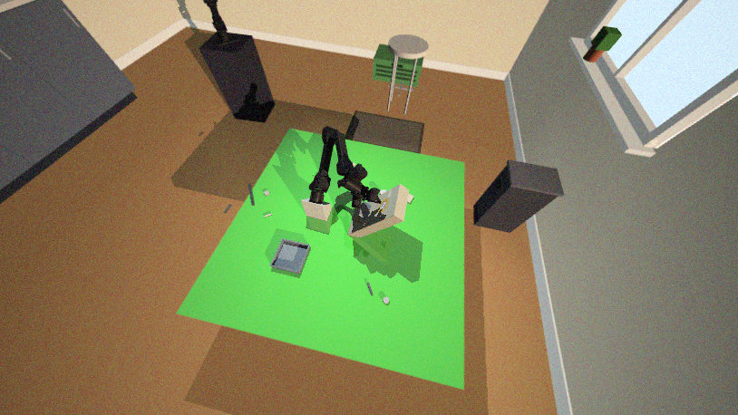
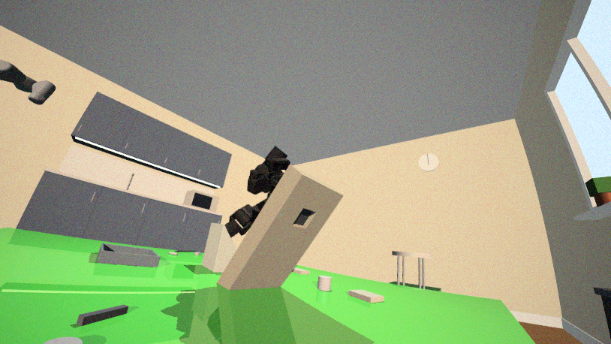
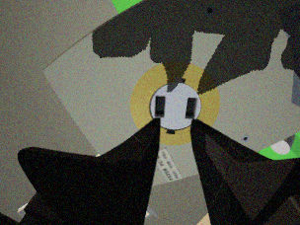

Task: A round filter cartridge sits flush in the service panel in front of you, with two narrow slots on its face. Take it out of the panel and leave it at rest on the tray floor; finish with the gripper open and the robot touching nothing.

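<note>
Wrist view: the round filter cartridge [image 3: 176,114] sits in the service panel [image 1: 397,206] [image 2: 281,230] [image 3: 79,89], ringed by a yellow band [image 3: 140,106], its two narrow slots facing the gripper [image 1: 369,198] [image 3: 176,124]. The fingers are parted partway and grasp nothing; their tips stand just below the slots in that picture, and whether they touch the face I cannot tell.

Alignment looks like the main risk — if the tips press forward slightly low or twisted, they would probably land on the face instead of entering the slots, and could shove the tilted panel. Small dark tabs at the cartridge's rim may be catches, so a straight pull might bind or slip unless it is turned first. A weak grip could then drop it short of the grey tray [image 1: 274,267] [image 2: 127,258], which stands well apart on the green mat [image 1: 319,309] [image 2: 427,308].

Small loose pieces lie about the mat, among them a dark bar [image 1: 369,286] [image 2: 102,315]. Around it are a brown floor [image 1: 129,247], dark kitchen cabinets [image 1: 56,87] [image 2: 115,213], a round stool [image 1: 408,46] and a window at the side.
</note>
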`<action>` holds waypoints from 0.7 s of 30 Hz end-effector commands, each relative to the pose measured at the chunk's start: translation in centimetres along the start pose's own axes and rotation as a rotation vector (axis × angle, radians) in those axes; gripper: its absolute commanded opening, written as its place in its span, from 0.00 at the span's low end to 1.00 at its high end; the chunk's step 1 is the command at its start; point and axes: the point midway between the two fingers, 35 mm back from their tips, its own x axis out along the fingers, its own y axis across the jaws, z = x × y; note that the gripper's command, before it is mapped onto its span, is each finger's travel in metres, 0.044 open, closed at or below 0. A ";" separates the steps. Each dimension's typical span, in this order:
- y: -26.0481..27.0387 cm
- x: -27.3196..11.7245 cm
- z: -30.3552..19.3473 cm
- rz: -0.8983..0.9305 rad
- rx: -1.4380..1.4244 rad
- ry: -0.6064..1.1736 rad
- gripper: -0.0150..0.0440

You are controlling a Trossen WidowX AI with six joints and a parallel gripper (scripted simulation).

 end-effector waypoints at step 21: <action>-0.2 2.3 0.4 0.003 0.016 0.005 0.44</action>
